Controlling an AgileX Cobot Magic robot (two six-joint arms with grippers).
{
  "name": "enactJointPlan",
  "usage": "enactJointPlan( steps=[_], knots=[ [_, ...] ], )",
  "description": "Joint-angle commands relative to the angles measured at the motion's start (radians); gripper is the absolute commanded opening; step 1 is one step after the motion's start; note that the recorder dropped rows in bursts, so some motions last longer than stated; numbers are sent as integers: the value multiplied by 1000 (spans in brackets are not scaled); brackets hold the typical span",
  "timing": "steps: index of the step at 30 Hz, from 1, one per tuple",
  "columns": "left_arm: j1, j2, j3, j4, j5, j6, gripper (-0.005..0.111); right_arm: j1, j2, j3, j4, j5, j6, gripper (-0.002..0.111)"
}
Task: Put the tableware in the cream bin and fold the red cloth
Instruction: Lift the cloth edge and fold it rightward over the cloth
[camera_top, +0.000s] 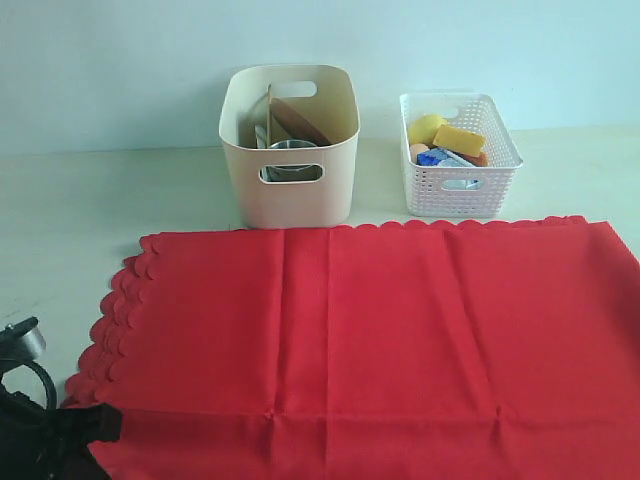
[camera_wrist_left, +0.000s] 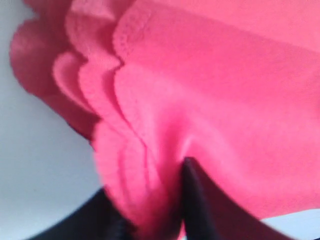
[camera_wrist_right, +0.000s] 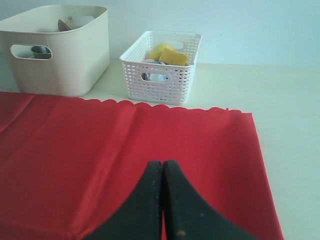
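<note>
The red cloth (camera_top: 370, 340) lies spread flat across the table's front, its scalloped left edge bunched and lifted at the near left corner. My left gripper (camera_top: 85, 432) is closing on that corner; in the left wrist view the red cloth (camera_wrist_left: 215, 100) folds up between the black fingers (camera_wrist_left: 195, 200) of the left gripper (camera_wrist_left: 150, 210). My right gripper (camera_wrist_right: 162, 163) is shut and empty, raised above the red cloth (camera_wrist_right: 125, 145). The cream bin (camera_top: 290, 190) behind holds a brown plate (camera_top: 298, 122) and a steel cup (camera_top: 292, 150).
A white lattice basket (camera_top: 460, 190) with yellow and blue food items stands right of the cream bin, just behind the cloth's far edge. In the right wrist view the cream bin (camera_wrist_right: 60, 65) and white basket (camera_wrist_right: 160, 85) stand side by side against a pale wall.
</note>
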Motion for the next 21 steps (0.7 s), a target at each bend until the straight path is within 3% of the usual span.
enactJointPlan(
  steps=[1, 12, 21],
  knots=[
    [2, -70, 4, -6, -50, 6, 0, -5, -4, 5, 2, -5, 0, 0],
    [-2, -212, -32, -109, -23, 91, 0, -5, -4, 5, 2, -5, 0, 0],
    [-144, -173, -123, -175, -11, 116, 0, -5, -4, 5, 2, -7, 0, 0]
  ],
)
